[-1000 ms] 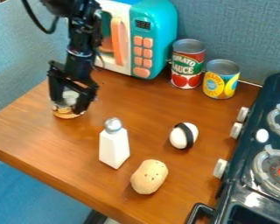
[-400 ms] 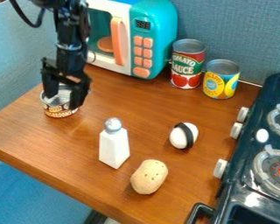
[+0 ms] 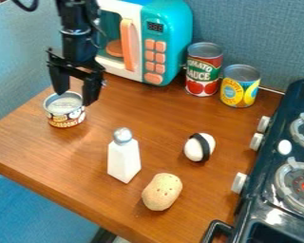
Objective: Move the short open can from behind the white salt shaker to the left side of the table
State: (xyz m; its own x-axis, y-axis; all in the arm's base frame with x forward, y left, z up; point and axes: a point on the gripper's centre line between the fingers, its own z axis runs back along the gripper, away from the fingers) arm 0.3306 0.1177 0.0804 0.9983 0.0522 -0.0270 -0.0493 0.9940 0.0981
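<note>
The gripper (image 3: 74, 98) hangs at the upper left, open, its fingers apart just over the top of a short can (image 3: 65, 115). That can stands upright on the wooden table, its silver lid facing up between and a little below the fingertips. A white shaker (image 3: 124, 159) with a silver cap stands to the lower right of the can. To the right of the shaker lie a tan potato-like toy (image 3: 161, 191) and a white egg-shaped piece with a black band (image 3: 199, 147).
A teal and white toy microwave (image 3: 166, 45) stands behind the gripper. A red tomato can (image 3: 203, 70) and a yellow can (image 3: 240, 86) are near the back wall. The dark stove (image 3: 269, 190) takes up the right side; the table's front edge (image 3: 65, 202) runs at lower left.
The gripper has risen off the short can. Between the first and second frames the can shifted slightly left; it now stands free below the fingers.
</note>
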